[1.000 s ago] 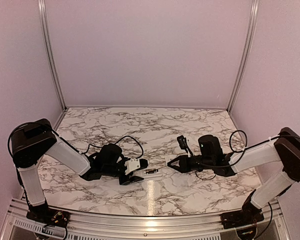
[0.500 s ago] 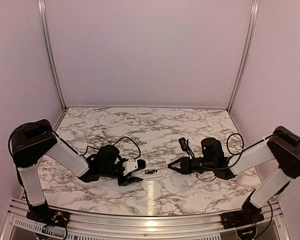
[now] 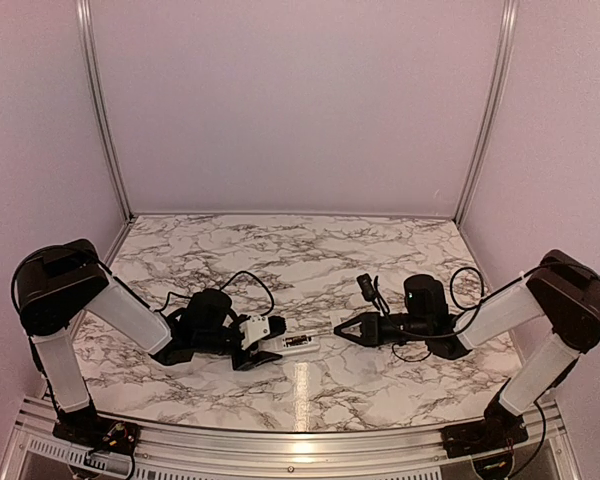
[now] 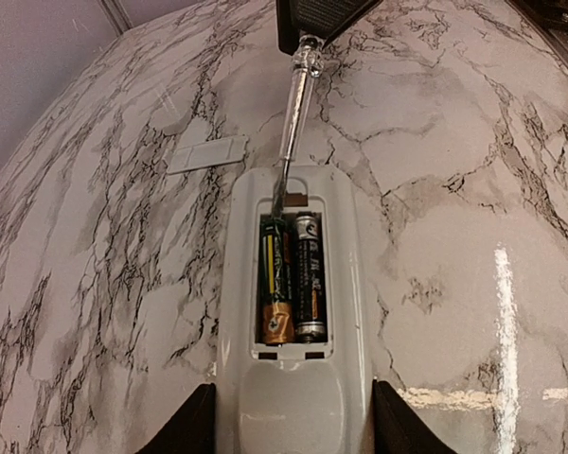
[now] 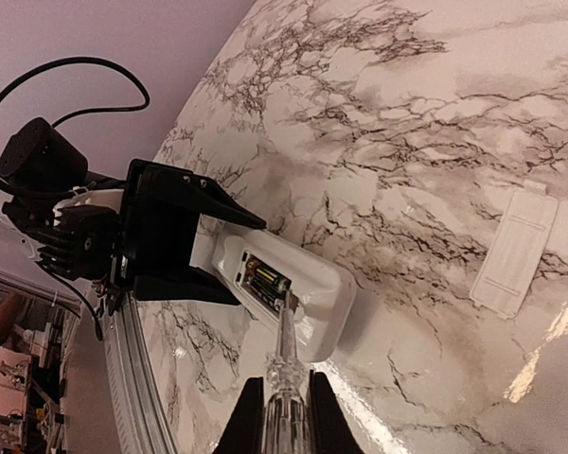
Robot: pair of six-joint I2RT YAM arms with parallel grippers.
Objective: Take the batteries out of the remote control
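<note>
Lying recess-up, long axis left-right, remote control (image 4: 346, 284) is clamped by left gripper (image 4: 293, 430); right gripper (image 5: 284, 390) pinches rod (image 4: 296, 104).

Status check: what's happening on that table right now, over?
Left tool clamps slim white remote control, compartment up. Right tool shut on thin clear-handled rod, tip at compartment's end. Two small dark batteries seated inside. Flat white cover lies aside, nothing blocking.
</note>
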